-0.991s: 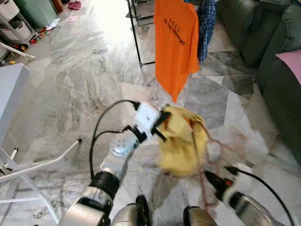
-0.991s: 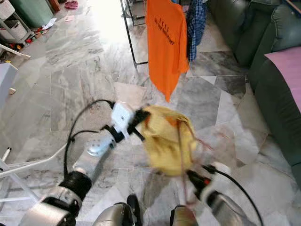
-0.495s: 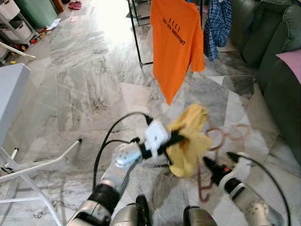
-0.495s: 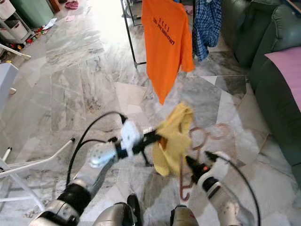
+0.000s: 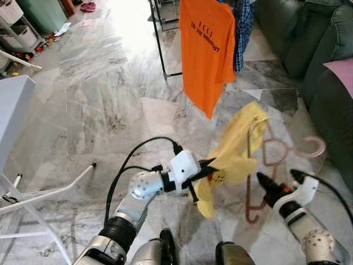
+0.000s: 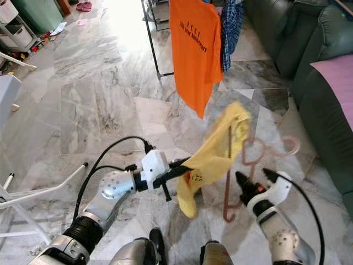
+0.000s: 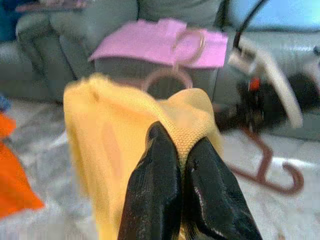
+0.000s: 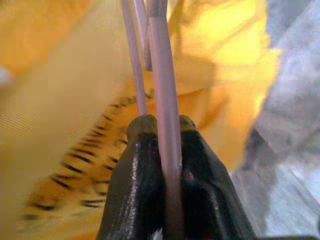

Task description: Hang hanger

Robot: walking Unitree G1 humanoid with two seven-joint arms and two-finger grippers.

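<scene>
Hanger (image 5: 265,165) | pinched by right gripper (image 8: 160,145) | left gripper (image 7: 182,160) pinches yellow shirt (image 5: 234,157), seemingly draped on it

Left claw (image 7: 184,152) pinching yellow cloth (image 7: 107,145).

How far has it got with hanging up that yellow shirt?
Partway. The yellow shirt is off the floor and draped on the pink hanger. In hand: the left gripper is pinching the cloth and the right gripper is clamped on the hanger's rod. Left to do: carry it over to the black rack, where an orange T-shirt hangs, and hook the hanger on.
</scene>
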